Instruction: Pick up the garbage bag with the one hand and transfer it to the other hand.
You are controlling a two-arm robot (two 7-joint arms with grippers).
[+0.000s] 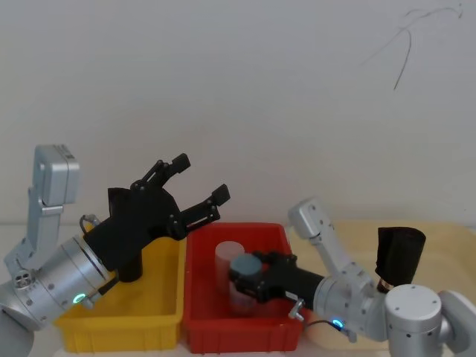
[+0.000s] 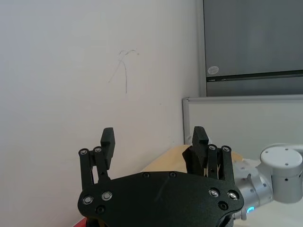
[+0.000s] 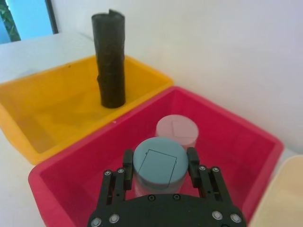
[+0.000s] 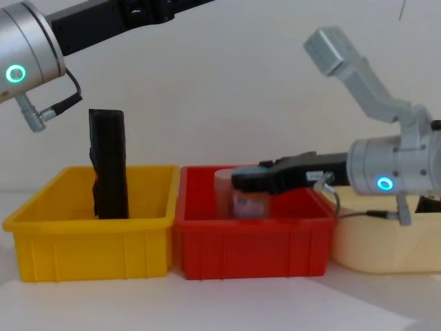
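Observation:
The garbage bag [image 1: 400, 253], a black pack with a small label band near its base, stands upright in the beige tray [image 1: 446, 238] at the right, touched by neither gripper. My left gripper [image 1: 201, 177] [image 2: 154, 137], on the arm with the green ring light, is raised above the yellow bin [image 1: 119, 320] with its fingers open and nothing between them. My right gripper [image 1: 242, 279] [image 3: 159, 163] [image 4: 241, 183] reaches into the red bin [image 1: 238, 335] and is shut on a grey-lidded cylinder [image 3: 158, 163] [image 4: 248, 203].
A plain black roll [image 3: 111, 59] [image 4: 109, 165] stands upright in the yellow bin [image 4: 83, 241], partly behind my left wrist. A pale pink cylinder [image 3: 176, 132] stands in the red bin [image 3: 227, 127] beyond the grey one. A white wall lies close behind the bins.

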